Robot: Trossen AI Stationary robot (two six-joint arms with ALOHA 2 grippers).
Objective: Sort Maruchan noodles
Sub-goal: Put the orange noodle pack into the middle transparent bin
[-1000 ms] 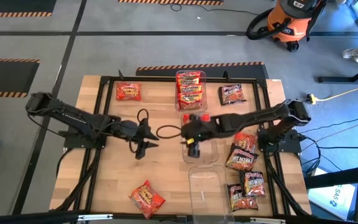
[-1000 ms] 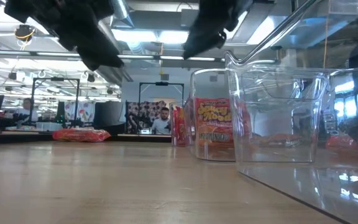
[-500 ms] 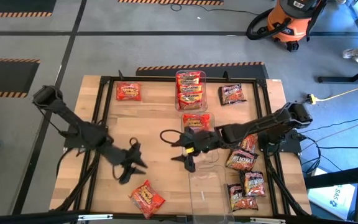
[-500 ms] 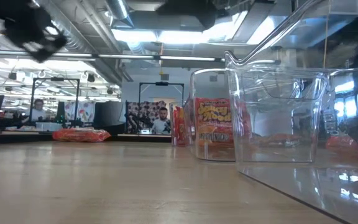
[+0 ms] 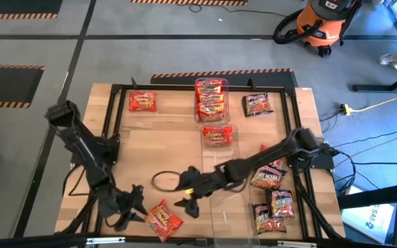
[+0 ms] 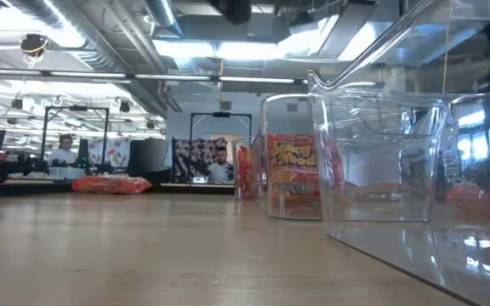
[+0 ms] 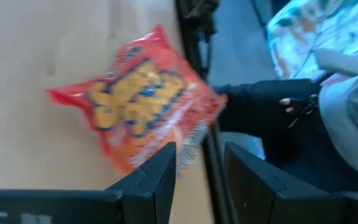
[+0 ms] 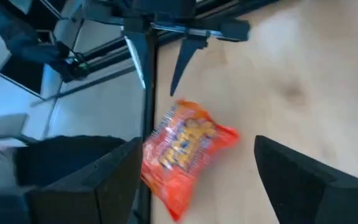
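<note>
Both my pincers converge on one loose orange-red noodle packet (image 5: 163, 219) lying flat near the lower edge of the high view, evidently the next item for sorting. My right gripper (image 5: 187, 204) is moving in just right of it, fingers spread wide and empty, set to straddle it. My left gripper (image 5: 124, 215) nears it from the left, fingers partly apart, holding nothing as far as the blurred wrist view allows. Sorted packets fill the clear bin (image 5: 211, 100) at upper centre; dark packets (image 5: 267, 178) remain at right.
</note>
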